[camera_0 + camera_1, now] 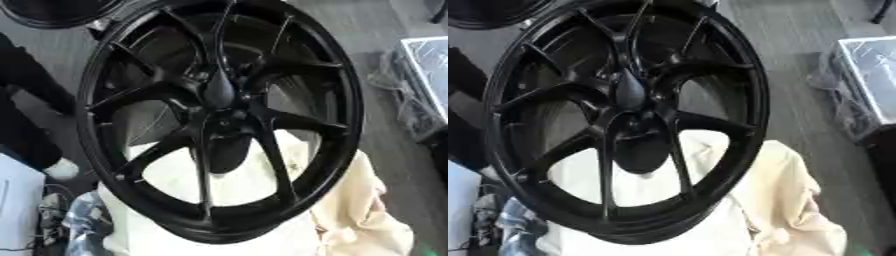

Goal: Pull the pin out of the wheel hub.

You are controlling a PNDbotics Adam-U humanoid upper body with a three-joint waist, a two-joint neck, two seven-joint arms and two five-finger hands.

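Right on top of the cream cloth [350, 210] you've got the big black wheel [219, 120] standing tilted, its hub [219, 107] sitting dead centre where the spokes meet. Something dark and rounded sits at that hub, but you can't make out a pin, and neither of your hands shows up anywhere around the wheel, so can't tell their state.

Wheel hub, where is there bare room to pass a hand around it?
Widest gaps between spokes open low on the wheel, over the cream cloth. Upper gaps are narrow. Crowded at the hub. Grey floor right of the rim is bare.
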